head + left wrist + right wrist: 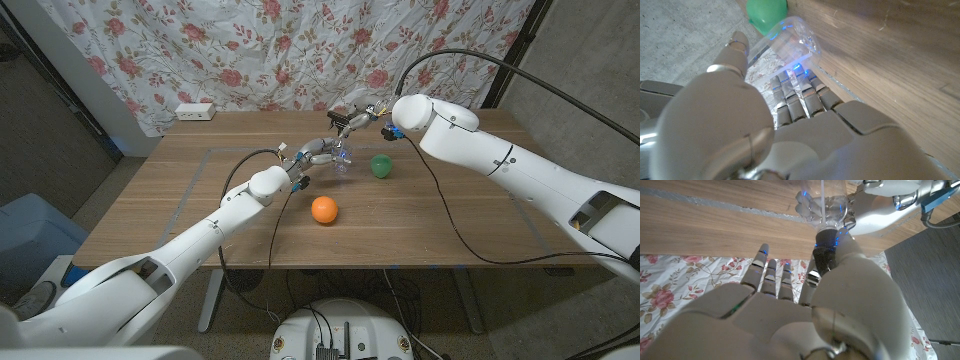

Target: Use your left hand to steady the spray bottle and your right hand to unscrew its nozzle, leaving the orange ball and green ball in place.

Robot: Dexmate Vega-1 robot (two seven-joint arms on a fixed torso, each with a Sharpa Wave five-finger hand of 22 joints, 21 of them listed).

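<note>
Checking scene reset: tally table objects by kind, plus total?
Spray bottle: 1, clear, held by the left hand, with the right hand at its black nozzle
Balls: 2, orange ball and green ball
Power strip: 1, white, at the far edge
Total: 4

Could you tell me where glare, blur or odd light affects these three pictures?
Head view: evenly lit and sharp, though the clear plastic spray bottle is small. Left wrist view: the left hand is blurred up close, and blue glints show on the bottle. Right wrist view: the right hand is soft, with blue light spots on its fingers and the black nozzle.
</note>
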